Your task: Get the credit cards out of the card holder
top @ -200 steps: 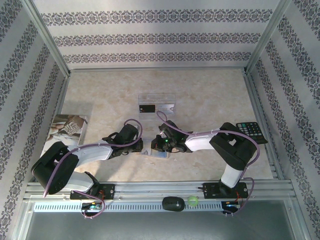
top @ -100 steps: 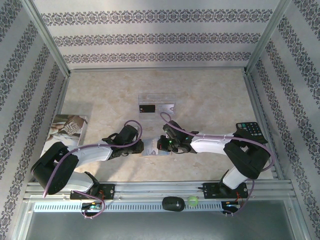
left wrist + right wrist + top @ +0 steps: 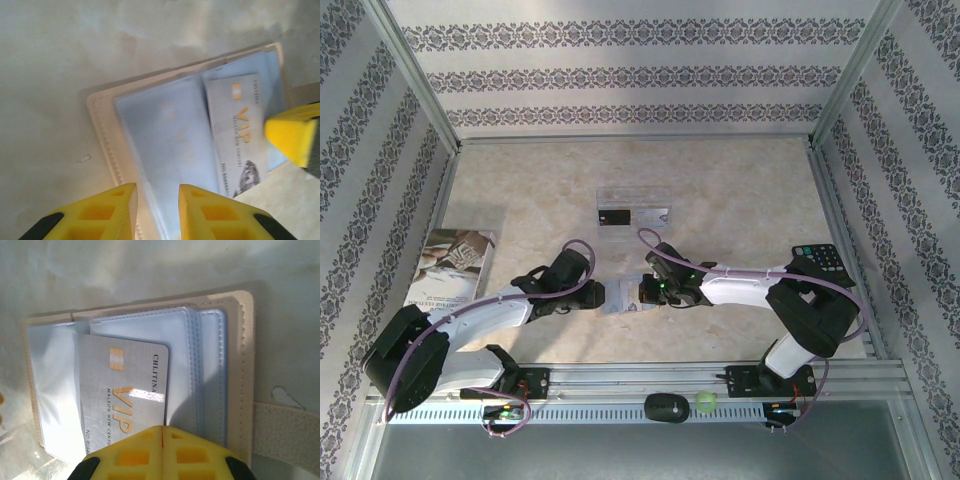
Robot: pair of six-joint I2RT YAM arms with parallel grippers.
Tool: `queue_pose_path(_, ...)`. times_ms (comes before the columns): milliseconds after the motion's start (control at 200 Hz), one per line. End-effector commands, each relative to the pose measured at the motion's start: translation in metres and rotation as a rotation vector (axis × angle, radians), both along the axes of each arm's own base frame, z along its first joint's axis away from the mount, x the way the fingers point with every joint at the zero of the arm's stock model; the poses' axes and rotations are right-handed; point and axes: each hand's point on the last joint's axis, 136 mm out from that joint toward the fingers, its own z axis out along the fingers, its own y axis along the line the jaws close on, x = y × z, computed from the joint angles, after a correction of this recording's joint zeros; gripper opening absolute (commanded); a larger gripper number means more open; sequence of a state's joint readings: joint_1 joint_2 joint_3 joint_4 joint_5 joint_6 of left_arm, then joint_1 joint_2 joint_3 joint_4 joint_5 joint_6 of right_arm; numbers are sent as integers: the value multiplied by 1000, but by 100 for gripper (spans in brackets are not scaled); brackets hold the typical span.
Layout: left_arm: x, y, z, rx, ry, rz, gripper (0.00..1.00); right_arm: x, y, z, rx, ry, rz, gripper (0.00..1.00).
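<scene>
Card holder [image 3: 623, 299] lies open on the table [image 3: 740, 190], near the front edge between my two arms, blue-grey sleeves up. A grey card [image 3: 122, 385] marked VIP sits partly out of a sleeve. My right jaws: closed near that card's short lower end. My left jaws: parted a little, gripping nothing, low over the holder's other half. Farther back, well apart, a clear tray [image 3: 632, 197] carries a black card [image 3: 614, 216] and a pale card [image 3: 651, 215], side by side.
</scene>
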State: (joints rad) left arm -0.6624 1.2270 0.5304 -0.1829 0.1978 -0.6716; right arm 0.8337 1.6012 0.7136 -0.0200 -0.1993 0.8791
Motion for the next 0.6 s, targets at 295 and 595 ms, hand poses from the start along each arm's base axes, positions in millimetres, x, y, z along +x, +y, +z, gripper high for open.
queue_pose_path(295, 2, -46, -12, 92, 14, -177, 21, 9, 8, 18, 37, -74, 69, 27)
queue_pose_path(595, 5, -34, -35, 210, 47, -167, 17, 14, 8, 23, 61, -62, 76, 30)
